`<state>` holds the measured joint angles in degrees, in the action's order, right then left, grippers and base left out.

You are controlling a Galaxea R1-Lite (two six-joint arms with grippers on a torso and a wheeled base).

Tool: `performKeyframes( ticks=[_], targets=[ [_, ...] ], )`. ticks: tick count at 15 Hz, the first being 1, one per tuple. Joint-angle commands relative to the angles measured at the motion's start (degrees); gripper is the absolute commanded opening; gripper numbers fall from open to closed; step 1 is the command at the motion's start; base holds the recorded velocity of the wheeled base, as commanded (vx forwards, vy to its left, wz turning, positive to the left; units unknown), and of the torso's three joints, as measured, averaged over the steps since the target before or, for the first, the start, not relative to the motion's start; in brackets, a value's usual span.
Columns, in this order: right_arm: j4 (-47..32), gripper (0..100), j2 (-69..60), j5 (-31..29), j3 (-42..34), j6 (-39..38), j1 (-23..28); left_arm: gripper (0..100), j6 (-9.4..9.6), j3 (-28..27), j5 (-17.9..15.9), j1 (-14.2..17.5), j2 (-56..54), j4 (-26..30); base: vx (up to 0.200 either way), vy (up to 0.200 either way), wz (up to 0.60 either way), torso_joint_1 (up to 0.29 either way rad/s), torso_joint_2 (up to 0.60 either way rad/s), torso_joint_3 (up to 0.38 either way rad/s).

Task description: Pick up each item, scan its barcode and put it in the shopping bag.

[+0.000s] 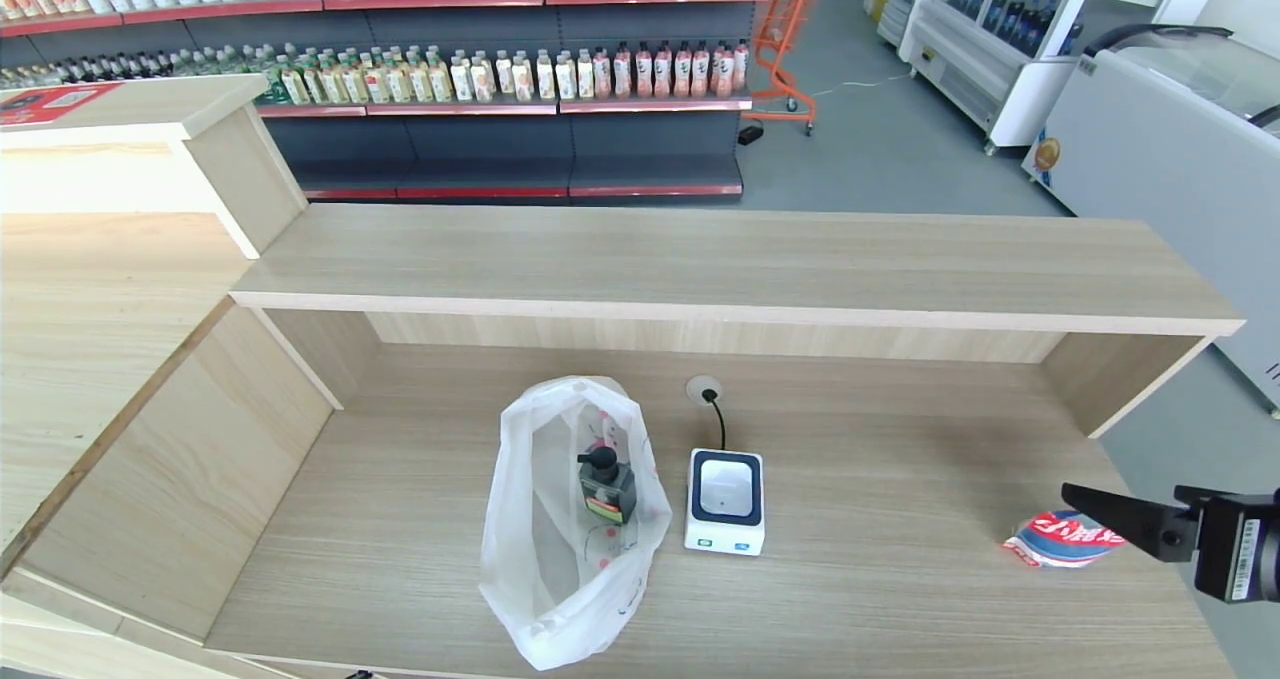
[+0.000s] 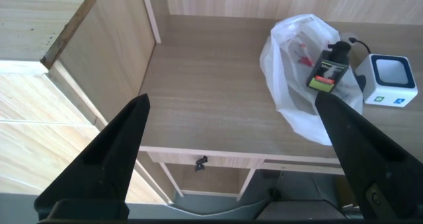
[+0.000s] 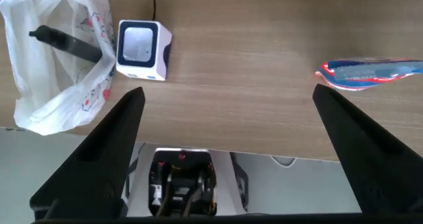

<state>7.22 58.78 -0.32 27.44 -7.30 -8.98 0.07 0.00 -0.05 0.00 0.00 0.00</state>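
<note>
Status, read across the work area from 9 o'clock to 3 o'clock.

1. Left gripper: jaws spread wide, nothing held. I see it moving above the near left part of the counter, back from the goods.
2. Shopping bag: a white plastic bag at 9 o'clock of the scanner, just beside it. Its mouth lies open upward, so an item has only a short way to go after a scan. A dark pump bottle is already inside.
3. Scanner: a white block with its window facing up, so a barcode must be presented face down above it. Its cable runs toward 12 o'clock into a grommet.
4. Snack packet: red, white and blue, lying flat at 3 o'clock of the scanner, well apart from it. I judge it the next item.
5. Right gripper: jaws wide, empty, near the packet at its 3 o'clock.

Surface: pale wood-grain laminate, walled by a raised ledge at 12 o'clock.

Room: shelves of bottles beyond the ledge, an orange trolley at 1 o'clock, white freezers at 2 o'clock.
</note>
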Motion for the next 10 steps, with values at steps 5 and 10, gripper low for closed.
performKeyframes(
  ticks=[5, 10],
  targets=[
    [-9.5, 100, -7.0, 0.0, 2.4, -0.1, 0.7, 100, 0.01, 0.0, 0.0, -0.1, 0.0, 0.0, -0.2, 0.0, 0.0, 0.008, 0.01, -0.002],
    [-9.9, 100, -7.2, 0.1, 2.0, -0.3, 2.1, 100, 0.1, 0.0, 0.0, 0.0, 0.0, 0.0, -0.04, -0.04, 0.0, -0.008, 0.0, 0.004]
  ],
)
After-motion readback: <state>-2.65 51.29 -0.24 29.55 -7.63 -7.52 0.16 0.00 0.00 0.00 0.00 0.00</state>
